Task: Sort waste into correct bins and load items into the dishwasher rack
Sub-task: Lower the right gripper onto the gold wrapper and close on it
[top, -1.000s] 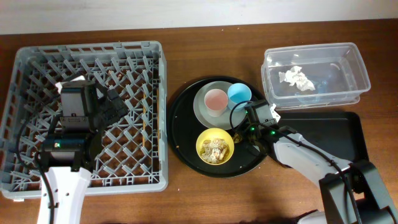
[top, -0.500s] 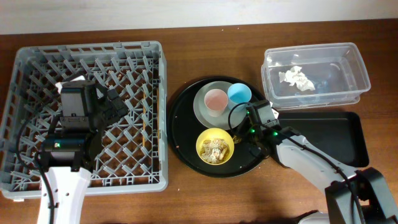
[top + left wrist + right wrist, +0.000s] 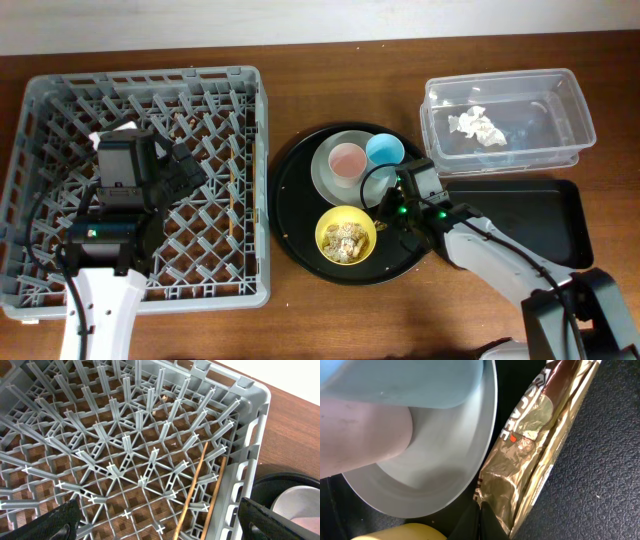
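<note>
The right fingers [image 3: 479, 524] were shut, empty, over the low end of the foil wrapper [image 3: 540, 445], which lay on the round black tray [image 3: 600, 490] just beside the plate [image 3: 445, 465], so the lift should go straight up and slowly, lest that thin pinch slip, while the left fingers [image 3: 55, 522] stood wide apart over the dishwasher rack [image 3: 125, 460].

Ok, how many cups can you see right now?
2. The pink cup stands on the grey-green plate; the light-blue cup is beside it at the plate's edge. Both are within the round black tray. None looks hidden.

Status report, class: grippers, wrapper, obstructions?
Left gripper open over grey plastic rack. Right gripper shut, empty, above shiny gold-brown foil wrapper. Pale grey-green round plate alongside.
</note>
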Controlling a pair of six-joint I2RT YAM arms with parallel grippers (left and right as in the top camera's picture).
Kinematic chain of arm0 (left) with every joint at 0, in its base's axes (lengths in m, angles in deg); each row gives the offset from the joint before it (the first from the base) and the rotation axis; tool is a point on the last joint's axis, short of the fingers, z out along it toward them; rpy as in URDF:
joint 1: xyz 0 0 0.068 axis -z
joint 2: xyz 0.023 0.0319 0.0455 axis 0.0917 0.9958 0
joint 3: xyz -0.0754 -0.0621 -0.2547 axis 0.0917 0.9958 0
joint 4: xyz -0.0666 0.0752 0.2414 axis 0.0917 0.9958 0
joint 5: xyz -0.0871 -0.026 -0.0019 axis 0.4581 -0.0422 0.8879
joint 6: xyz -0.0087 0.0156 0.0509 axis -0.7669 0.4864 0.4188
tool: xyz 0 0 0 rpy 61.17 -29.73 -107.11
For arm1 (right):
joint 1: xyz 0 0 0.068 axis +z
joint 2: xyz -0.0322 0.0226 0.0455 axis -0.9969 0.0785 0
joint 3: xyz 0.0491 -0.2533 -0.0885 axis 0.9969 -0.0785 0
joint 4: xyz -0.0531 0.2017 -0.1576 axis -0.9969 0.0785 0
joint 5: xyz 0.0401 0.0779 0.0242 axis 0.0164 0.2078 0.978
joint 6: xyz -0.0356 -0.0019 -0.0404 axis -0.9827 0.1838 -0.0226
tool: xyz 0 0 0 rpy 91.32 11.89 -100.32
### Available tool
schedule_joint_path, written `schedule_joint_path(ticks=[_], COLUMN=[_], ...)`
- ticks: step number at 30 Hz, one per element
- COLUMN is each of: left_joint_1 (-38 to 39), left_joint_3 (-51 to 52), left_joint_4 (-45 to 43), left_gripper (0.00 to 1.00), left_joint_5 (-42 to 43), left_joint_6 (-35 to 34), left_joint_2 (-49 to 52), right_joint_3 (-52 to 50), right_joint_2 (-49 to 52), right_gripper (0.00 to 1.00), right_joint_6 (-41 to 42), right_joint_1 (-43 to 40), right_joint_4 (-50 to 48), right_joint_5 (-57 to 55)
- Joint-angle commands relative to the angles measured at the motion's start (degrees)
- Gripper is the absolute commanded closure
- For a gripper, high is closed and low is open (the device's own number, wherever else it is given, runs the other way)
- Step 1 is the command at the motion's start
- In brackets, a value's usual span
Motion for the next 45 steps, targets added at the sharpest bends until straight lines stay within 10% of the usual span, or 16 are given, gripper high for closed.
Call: schedule_joint_path(ticks=[1, 17, 21, 38, 45], left_joint_1=[-0.20, -0.20, -0.20, -0.20, -0.20], left_joint_3=[-0.42, -0.42, -0.42, -0.42, -0.42], left_joint_4=[-0.07, -0.07, -0.07, -0.07, -0.07], left_gripper=[0.01, 0.01, 0.01, 0.01, 0.01], left_joint_5=[0.15, 0.15, 0.15, 0.15, 0.15], left_joint_6=[-0.74, -0.74, -0.74, -0.74, -0.74], left_joint_2=[-0.04, -0.04, -0.04, -0.04, -0.04], right_joint_3=[-0.24, 0.26, 0.26, 0.24, 0.24], right_joint_2=[2.82, -6.91, -6.54, 3.74, 3.69], right_gripper=[0.96, 0.96, 0.56, 0.53, 0.92], right_joint_6=[-0.57, -0.59, -0.57, -0.37, -0.39], right_joint_1=[0.44, 0.22, 0.26, 0.31, 0.31], right_joint_4=[-0.17, 10.05, 6.27, 3.04, 4.72], right_joint_5=[-1.38, -3.98, -5.64, -10.45, -10.45])
